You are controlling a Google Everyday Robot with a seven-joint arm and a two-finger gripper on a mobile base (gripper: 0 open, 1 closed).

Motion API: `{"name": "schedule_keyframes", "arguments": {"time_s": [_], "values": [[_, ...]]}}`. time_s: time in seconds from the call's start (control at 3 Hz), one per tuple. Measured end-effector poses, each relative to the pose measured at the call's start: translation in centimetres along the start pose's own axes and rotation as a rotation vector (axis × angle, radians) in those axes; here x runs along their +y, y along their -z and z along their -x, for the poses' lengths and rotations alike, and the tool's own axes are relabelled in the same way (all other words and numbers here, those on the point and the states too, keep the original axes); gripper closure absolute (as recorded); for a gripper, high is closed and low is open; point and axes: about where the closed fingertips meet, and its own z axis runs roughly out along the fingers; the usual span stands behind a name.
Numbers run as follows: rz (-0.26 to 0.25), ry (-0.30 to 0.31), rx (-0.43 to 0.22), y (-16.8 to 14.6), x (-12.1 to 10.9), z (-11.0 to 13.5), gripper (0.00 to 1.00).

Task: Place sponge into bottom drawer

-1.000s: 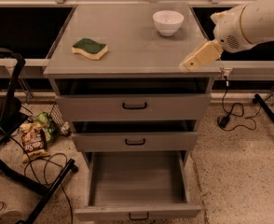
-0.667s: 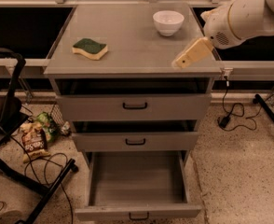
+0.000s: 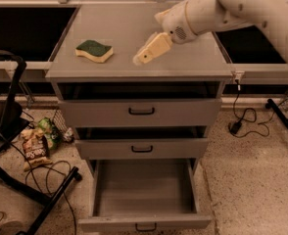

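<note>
The sponge (image 3: 94,51), dark green on top of pale yellow foam, lies on the left part of the grey cabinet top (image 3: 134,31). My gripper (image 3: 145,54) hangs over the middle of the top, pointing down and left. It is about a hand's width to the right of the sponge and holds nothing. The bottom drawer (image 3: 141,192) is pulled out, and its flat grey tray shows nothing inside. Its black handle (image 3: 145,226) is at the lower edge of the view.
The two upper drawers (image 3: 140,112) (image 3: 141,148) are nearly shut. A black stand frame (image 3: 16,146) and snack bags (image 3: 36,143) lie on the floor at the left. A cable (image 3: 239,121) and a black leg (image 3: 283,119) are at the right.
My arm has swung left across the cabinet top, so the gripper is now near the middle and closer to the sponge. The arm now hides the white bowl. The sponge has not moved.
</note>
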Motion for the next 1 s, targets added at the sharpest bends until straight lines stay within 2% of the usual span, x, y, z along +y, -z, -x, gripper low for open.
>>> {"name": "schedule_keyframes", "arguments": {"time_s": [0.33, 0.67, 1.0], "values": [[0.074, -0.032, -0.069, -5.6, 0.4, 2.3, 0.0], [0.065, -0.063, -0.098, -9.9, -0.2, 3.6, 0.0], [0.038, -0.088, -0.09, -14.5, -1.0, 4.3, 0.0]]}}
